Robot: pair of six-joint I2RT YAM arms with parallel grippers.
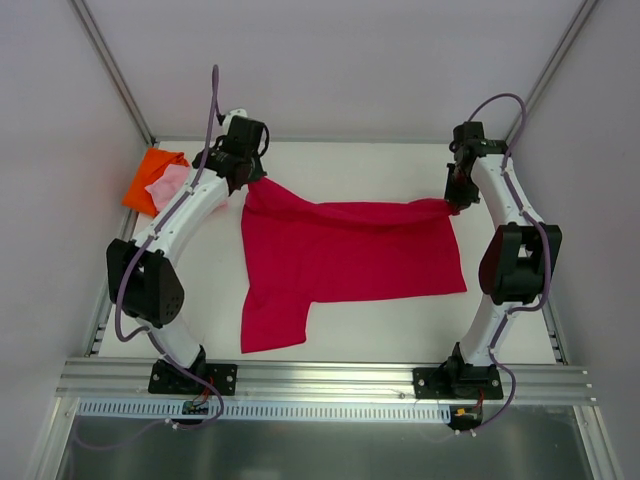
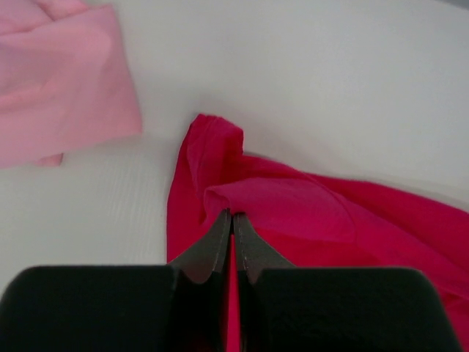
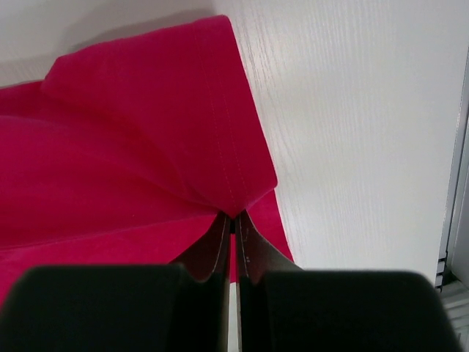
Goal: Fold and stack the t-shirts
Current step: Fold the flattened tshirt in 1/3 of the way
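Note:
The large crimson t-shirt (image 1: 340,255) lies spread across the white table, one sleeve pointing toward the near edge. My left gripper (image 1: 250,182) is shut on its far left corner (image 2: 220,194), the cloth bunched at the fingertips. My right gripper (image 1: 458,202) is shut on the far right corner (image 3: 242,187), which is lifted and pulled taut. A small light pink t-shirt (image 1: 167,185) lies folded on top of a bright orange t-shirt (image 1: 150,172) at the far left; the pink one (image 2: 58,81) also fills the upper left of the left wrist view.
The white table (image 1: 350,165) is framed by metal rails, one along the near edge (image 1: 320,378) and one at the right (image 3: 458,198). Grey walls close in the back and sides. Both arm bases stand at the near edge.

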